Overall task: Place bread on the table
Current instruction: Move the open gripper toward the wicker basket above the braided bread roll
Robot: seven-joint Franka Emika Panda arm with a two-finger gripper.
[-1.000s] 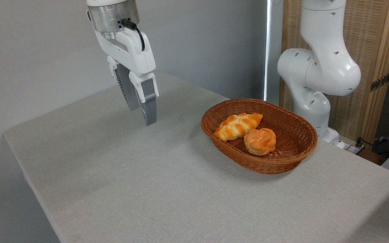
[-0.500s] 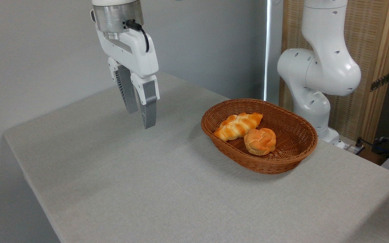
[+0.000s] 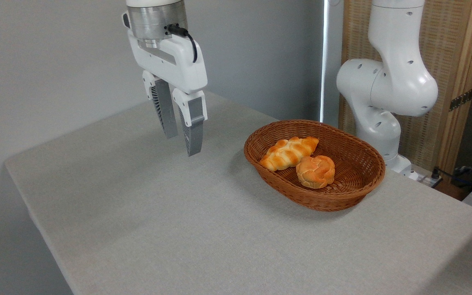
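The bread, a braided golden-orange loaf with pointed ends, lies in the left half of a brown wicker basket. The table is covered in light grey textured fabric. My gripper hangs above the table, well to the left of the basket and apart from the bread. Its two grey fingers point down, stand open and hold nothing.
A round knotted orange bun lies in the basket just right of the loaf, touching it. The arm's white base rises behind the basket at the table's far right edge. A wooden screen stands behind it.
My gripper has shifted to the right, toward the basket, staying at about the same height with its fingers still open. The loaf, bun and basket have not moved.
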